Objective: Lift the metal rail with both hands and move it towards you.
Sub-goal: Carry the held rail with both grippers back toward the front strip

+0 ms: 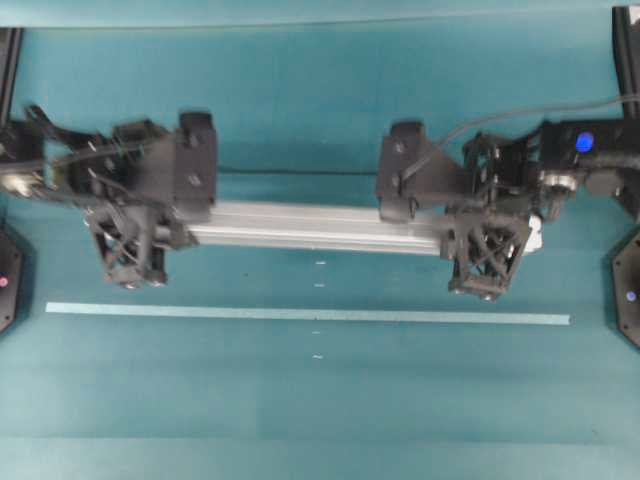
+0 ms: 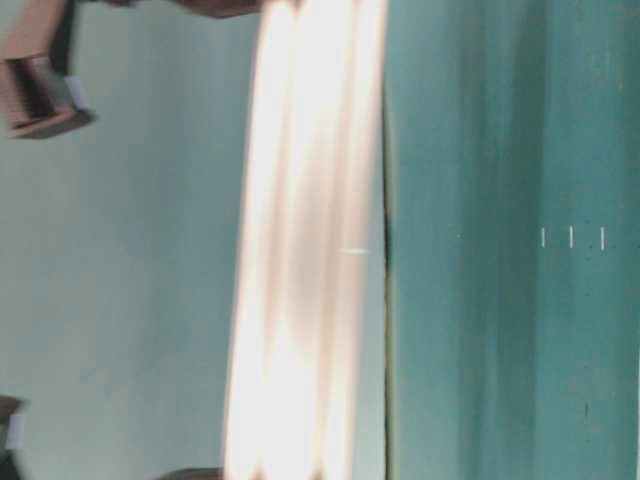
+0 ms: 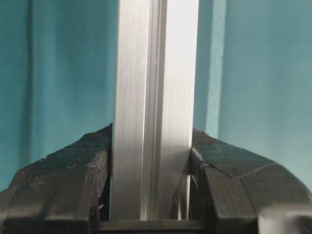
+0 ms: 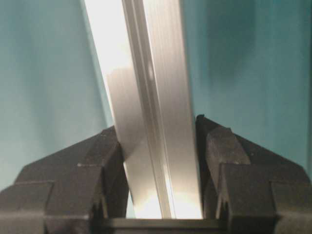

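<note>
The metal rail (image 1: 315, 226) is a long silver grooved bar lying crosswise over the middle of the teal table. My left gripper (image 1: 172, 226) is shut on its left end, and my right gripper (image 1: 452, 230) is shut on its right end. In the left wrist view the rail (image 3: 156, 97) runs straight up from between the black jaws of the left gripper (image 3: 152, 146), which press on both its sides. The right wrist view shows the rail (image 4: 146, 97) slightly tilted and clamped in the right gripper (image 4: 157, 134). From table level the rail (image 2: 310, 240) is a bright blur held off the table.
A thin pale tape strip (image 1: 300, 314) lies on the table nearer than the rail and parallel to it. Small white marks (image 1: 319, 263) dot the cloth at the centre. Black arm bases (image 1: 628, 285) stand at both side edges.
</note>
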